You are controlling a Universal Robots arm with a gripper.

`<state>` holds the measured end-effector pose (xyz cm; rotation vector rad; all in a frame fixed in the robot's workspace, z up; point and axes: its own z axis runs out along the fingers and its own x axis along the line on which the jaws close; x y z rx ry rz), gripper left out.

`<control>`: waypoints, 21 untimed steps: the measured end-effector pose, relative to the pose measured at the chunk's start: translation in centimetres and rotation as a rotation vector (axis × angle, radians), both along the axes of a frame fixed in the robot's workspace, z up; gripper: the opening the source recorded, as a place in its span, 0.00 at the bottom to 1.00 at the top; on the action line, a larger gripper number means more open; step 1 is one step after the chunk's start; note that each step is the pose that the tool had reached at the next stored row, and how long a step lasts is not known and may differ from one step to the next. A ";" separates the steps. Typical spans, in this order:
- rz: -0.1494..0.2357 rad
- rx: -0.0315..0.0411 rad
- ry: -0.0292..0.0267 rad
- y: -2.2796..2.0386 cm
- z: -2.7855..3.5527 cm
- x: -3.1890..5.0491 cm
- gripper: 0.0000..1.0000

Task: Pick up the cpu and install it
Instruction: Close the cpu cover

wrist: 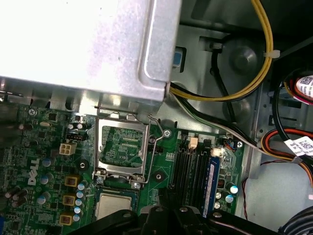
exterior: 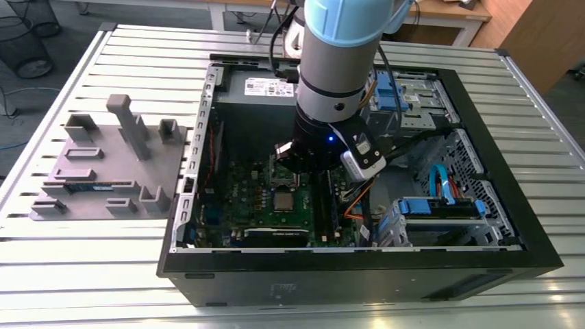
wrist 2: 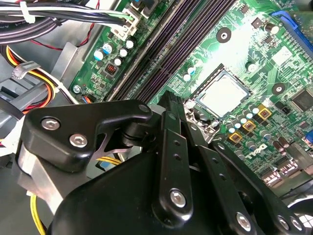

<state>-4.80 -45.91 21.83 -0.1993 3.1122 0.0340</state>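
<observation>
The cpu (wrist 2: 224,93) is a small square chip with a silver top, lying flat in its socket on the green motherboard (wrist 2: 288,63). It is also visible in the first wrist view as the cpu (wrist: 113,206) and in the exterior view as the cpu (exterior: 284,200). The silver socket frame (wrist: 122,147) stands flipped open beside it. My gripper (wrist 2: 178,110) hangs inside the computer case just above the board, a little off the cpu and apart from it. Its black fingers look shut, with nothing between them.
The black computer case (exterior: 512,205) lies open on a slatted metal table (exterior: 109,274). Memory slots (wrist 2: 166,44), cable bundles (wrist: 234,93) and a silver power supply box (wrist: 83,44) crowd the gripper. A grey tray (exterior: 55,164) holding a green memory stick (exterior: 92,186) sits at the exterior view's left.
</observation>
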 end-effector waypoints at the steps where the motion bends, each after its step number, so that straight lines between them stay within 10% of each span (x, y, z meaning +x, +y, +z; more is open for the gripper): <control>1: 0.000 0.0000 0.0000 0.00 0.00 0.00 0.11; 21: 0.024 0.0021 0.0001 0.16 0.02 0.15 0.11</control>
